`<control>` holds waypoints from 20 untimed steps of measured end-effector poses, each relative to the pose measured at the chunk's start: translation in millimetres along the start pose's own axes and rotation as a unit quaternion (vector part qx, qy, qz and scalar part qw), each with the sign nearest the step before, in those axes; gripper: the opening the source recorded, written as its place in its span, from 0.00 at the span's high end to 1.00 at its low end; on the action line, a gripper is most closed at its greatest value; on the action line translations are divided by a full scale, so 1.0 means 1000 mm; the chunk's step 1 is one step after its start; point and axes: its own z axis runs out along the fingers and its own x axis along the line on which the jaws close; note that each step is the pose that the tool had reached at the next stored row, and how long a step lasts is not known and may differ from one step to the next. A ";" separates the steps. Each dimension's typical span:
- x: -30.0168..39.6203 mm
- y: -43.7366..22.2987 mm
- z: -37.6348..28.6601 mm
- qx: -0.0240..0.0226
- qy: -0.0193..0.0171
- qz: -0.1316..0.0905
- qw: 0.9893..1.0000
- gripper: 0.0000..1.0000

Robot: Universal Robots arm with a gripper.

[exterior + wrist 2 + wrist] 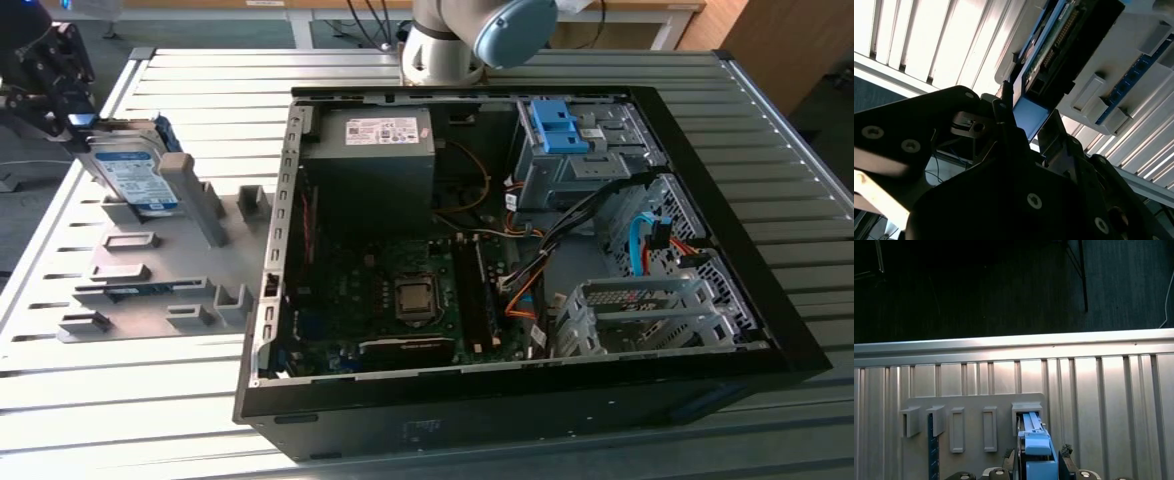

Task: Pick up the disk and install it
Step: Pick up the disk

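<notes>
"Blue plastic sits between the fingers [1066, 452] in both wrist views. Is that the disk [134, 170]?"

"Yes, that is its carrier frame. In the exterior view the disk stands on edge, slightly tilted, in a slot of the grey fixture plate [147, 290] at the exterior view's left. Its white-and-blue label faces the camera."

"How is the arm [461, 40] posed?"

"Its pale joint shows at the far side of the slatted metal table [747, 120], behind the open computer case [534, 425]. The wrist is out at the exterior view's left edge, over the disk's upper end. In the first wrist view the gripper [1037, 456] points straight down at the plate."

"And the pincer itself?"

"Set narrow. One finger is on each side of the blue frame, but it is not yet closed on the disk. The second wrist view shows the drive's circuit-board side running away from the fingertips."

"Is the disk out of its slot?"

"Its lower end looks seated in the slot's raised rim in the first wrist view. I cannot tell whether it is lifted at all."

"Where is the case?"

"Just beside the plate, on the exterior view's right."
</notes>
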 end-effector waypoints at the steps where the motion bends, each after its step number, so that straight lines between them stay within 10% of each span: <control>1: 0.0000 0.0000 0.0015 0.000 0.000 0.000 1.000 0.54; 20: 0.0002 -0.0001 0.0111 0.000 0.001 0.000 1.000 0.55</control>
